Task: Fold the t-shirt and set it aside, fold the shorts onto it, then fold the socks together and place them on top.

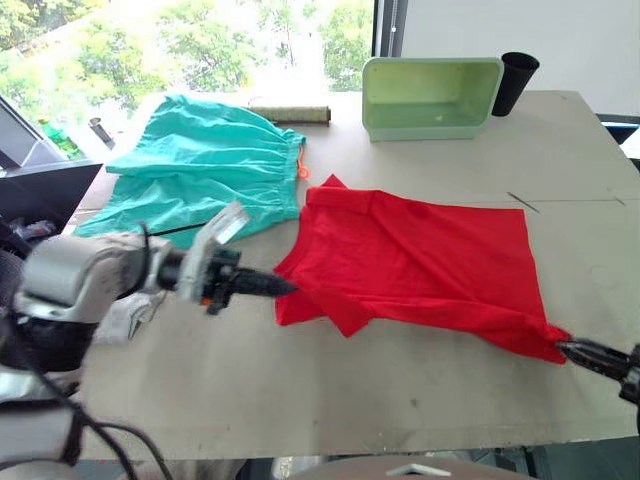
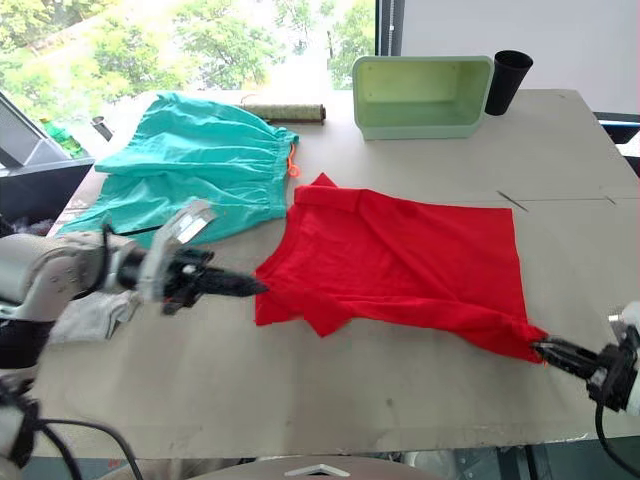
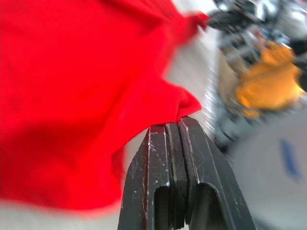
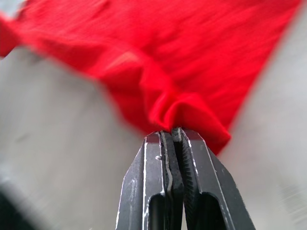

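You see the t-shirt point(image 1: 420, 262) lying on the middle of the worktop point(image 1: 300, 390), spread mostly flat, with one sleeve sticking out toward the near edge. Your left end effector point(image 1: 288, 287) is at the left edge of the red fabric, and in the left wrist view its two black fingers point(image 3: 158, 158) are pressed together on a small tip of the t-shirt. Your right end effector point(image 2: 540, 348) is at the near right corner of the t-shirt, and in the right wrist view its fingers point(image 4: 189, 158) are clenched on a bunched fold of the red fabric. So both end effectors are grasping the t-shirt, one on each side, low over the worktop.

The shorts point(image 1: 205, 170) lie at the far left of the worktop, just beside the t-shirt, with the gathered waistband toward the t-shirt and the orange drawstring point(image 1: 302, 168) hanging at that edge. A piece of light grey fabric point(image 2: 95, 312) lies under your left arm at the near left; you cannot tell if it is the socks.

At the far edge of the worktop a light green bin point(image 1: 430, 97) lies tipped on its side with the opening toward you, and a black cup point(image 1: 514, 82) stands just to its right. A brownish roll point(image 1: 289, 114) lies behind the shorts.
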Action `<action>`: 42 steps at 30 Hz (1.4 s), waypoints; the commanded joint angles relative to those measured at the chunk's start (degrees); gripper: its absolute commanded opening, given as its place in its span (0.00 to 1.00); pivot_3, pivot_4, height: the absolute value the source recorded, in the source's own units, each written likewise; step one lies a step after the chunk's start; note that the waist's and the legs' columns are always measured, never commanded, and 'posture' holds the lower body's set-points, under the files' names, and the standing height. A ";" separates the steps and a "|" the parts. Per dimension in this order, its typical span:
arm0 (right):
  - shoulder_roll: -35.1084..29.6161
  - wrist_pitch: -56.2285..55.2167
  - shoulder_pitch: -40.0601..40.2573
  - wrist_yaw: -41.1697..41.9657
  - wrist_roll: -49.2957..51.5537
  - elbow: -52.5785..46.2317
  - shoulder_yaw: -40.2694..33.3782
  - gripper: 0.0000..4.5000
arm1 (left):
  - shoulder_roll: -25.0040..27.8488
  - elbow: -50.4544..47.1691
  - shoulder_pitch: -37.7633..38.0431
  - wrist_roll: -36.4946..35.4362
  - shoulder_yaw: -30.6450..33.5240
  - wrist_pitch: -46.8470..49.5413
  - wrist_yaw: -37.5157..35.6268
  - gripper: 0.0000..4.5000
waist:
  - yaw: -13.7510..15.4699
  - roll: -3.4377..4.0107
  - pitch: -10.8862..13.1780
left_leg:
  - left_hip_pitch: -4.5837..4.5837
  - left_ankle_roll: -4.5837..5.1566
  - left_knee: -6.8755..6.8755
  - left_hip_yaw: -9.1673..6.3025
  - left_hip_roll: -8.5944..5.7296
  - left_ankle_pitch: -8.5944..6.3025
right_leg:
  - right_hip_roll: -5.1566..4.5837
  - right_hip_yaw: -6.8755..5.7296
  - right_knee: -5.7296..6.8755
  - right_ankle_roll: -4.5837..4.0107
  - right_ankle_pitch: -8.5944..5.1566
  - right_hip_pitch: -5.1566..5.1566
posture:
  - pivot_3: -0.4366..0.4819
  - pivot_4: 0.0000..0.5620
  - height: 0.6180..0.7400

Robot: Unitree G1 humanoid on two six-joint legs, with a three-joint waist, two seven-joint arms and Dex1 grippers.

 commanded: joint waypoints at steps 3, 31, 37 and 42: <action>-1.71 -4.04 7.40 6.72 -3.74 -4.72 0.34 0.01 | 11.60 -7.95 10.57 -2.07 2.65 -5.90 -11.87 0.00 | 0.32 0.07 0.00 | 0.00 -0.01 0.01 -0.02 0.00 -0.02 | -0.06 0.01 -0.11 0.00 -0.26 0.00 | 0.48 0.27 1.00; 1.20 -5.15 2.86 4.53 -7.66 6.23 0.87 0.01 | -1.61 1.99 1.94 6.12 -5.80 -16.50 -1.71 0.00 | 0.45 0.21 0.04 | -0.09 0.08 -0.29 0.02 -0.05 -0.06 | -0.06 -0.02 -0.60 0.04 -0.21 0.00 | 0.48 0.27 1.00; 1.85 -0.18 -3.21 -3.00 -7.35 7.61 2.22 0.01 | -12.41 10.14 -6.53 13.27 -10.29 -16.34 5.55 0.00 | 0.38 0.09 0.08 | -0.10 0.08 -0.04 -0.01 -0.04 -0.05 | -0.08 -0.10 -0.27 0.14 -0.06 -0.01 | 0.48 0.27 1.00; 2.49 -0.73 -5.36 -6.21 -8.91 7.75 4.09 0.01 | -16.64 14.32 -8.26 18.68 -12.27 -18.47 8.72 0.00 | 0.36 0.04 0.07 | -0.06 0.08 -0.02 -0.02 -0.04 -0.05 | -0.10 -0.11 -0.21 0.05 -0.01 0.01 | 0.48 0.27 1.00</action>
